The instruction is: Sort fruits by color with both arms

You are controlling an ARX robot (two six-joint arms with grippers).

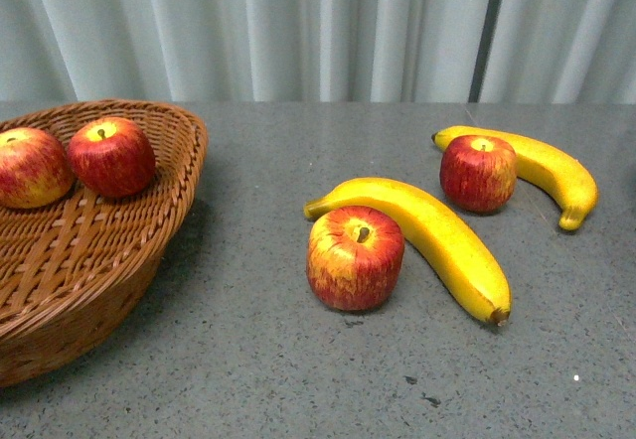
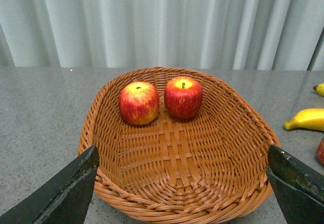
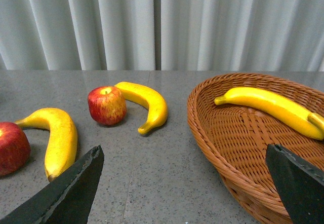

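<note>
Apples (image 2: 139, 103) share the left wicker basket (image 2: 182, 206), two bananas (image 3: 268, 105) the right basket (image 3: 212, 148), by color; left gripper (image 2: 182, 155) and right gripper (image 3: 185, 155) jaws gape empty.

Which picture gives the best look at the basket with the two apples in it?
The left wrist view: nearly the whole basket shows, with both apples side by side inside. The front view cuts off its left part at the picture's edge. The right wrist view shows a second basket instead, holding two bananas.
</note>
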